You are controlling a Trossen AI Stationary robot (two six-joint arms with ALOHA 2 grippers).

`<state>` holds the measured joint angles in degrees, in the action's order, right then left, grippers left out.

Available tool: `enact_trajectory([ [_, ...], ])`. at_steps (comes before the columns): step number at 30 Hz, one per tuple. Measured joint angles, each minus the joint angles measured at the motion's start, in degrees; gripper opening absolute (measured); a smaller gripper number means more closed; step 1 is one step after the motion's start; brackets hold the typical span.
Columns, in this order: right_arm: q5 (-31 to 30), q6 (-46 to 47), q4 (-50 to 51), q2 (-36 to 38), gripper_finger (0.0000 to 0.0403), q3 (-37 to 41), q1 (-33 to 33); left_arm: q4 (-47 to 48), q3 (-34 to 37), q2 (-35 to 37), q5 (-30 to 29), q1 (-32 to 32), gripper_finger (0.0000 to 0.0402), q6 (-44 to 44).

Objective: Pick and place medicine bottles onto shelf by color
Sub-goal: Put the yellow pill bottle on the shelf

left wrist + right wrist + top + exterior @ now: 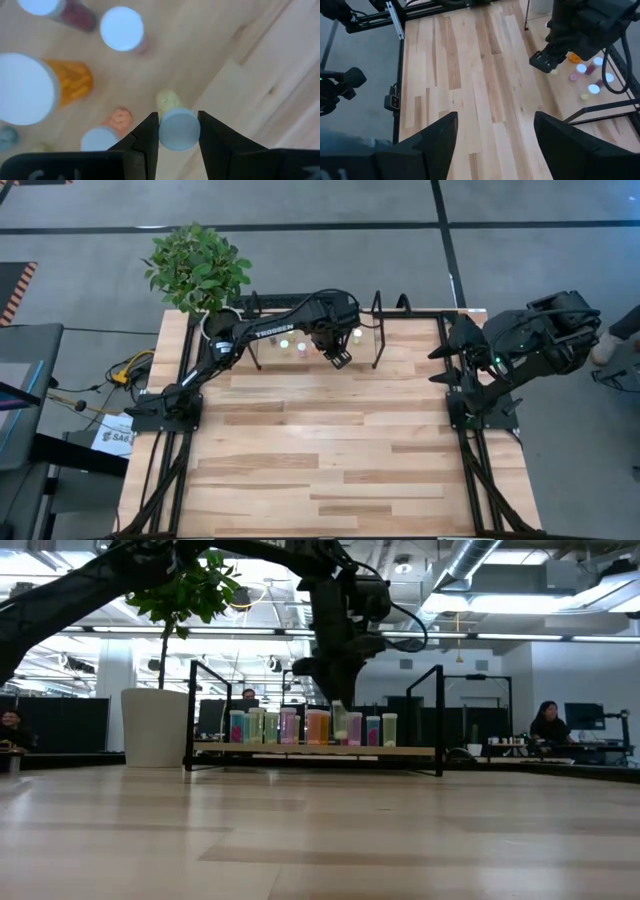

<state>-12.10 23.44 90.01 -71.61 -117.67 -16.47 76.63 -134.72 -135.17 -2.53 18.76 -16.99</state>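
From above we see the left gripper [337,356] over the shelf [400,340], but only its wrist view shows us the fingers [145,140] clamped on a yellow, white-capped bottle [179,129]. Level across the table, we see the other bottles [305,727] standing in a row on the shelf. The right gripper [492,145] waits folded back at the table's right edge, its fingers apart.

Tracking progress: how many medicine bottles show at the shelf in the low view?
9 visible, in one row at the shelf: four picture-left of the large orange bottle, that one, one in the left gripper, three right of it. Others may hide behind.
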Motion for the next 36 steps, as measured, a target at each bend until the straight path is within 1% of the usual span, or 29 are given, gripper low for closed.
enact_trajectory([
  [4, 0.0, -0.1, 0.0, 0.0, 0.0286, 0.0, 0.9, -0.1, 0.0, 0.0, -2.3, 0.0, 0.0094, 0.6],
  [9, 0.0, -0.1, 0.0, 0.0, 0.0286, 0.0, 1.3, -0.7, 0.0, 0.0, -2.7, 0.0, 0.0094, 1.4],
  [18, 0.0, -0.1, 0.0, 0.0, 0.0286, 0.0, 1.3, -1.6, 0.0, 0.0, -2.7, 0.1, 0.0094, 4.3],
  [36, 0.0, 0.0, 0.0, 0.0, 0.0286, 0.0, 1.3, -3.2, 0.0, 0.0, -2.0, 0.2, 0.0094, 4.5],
])
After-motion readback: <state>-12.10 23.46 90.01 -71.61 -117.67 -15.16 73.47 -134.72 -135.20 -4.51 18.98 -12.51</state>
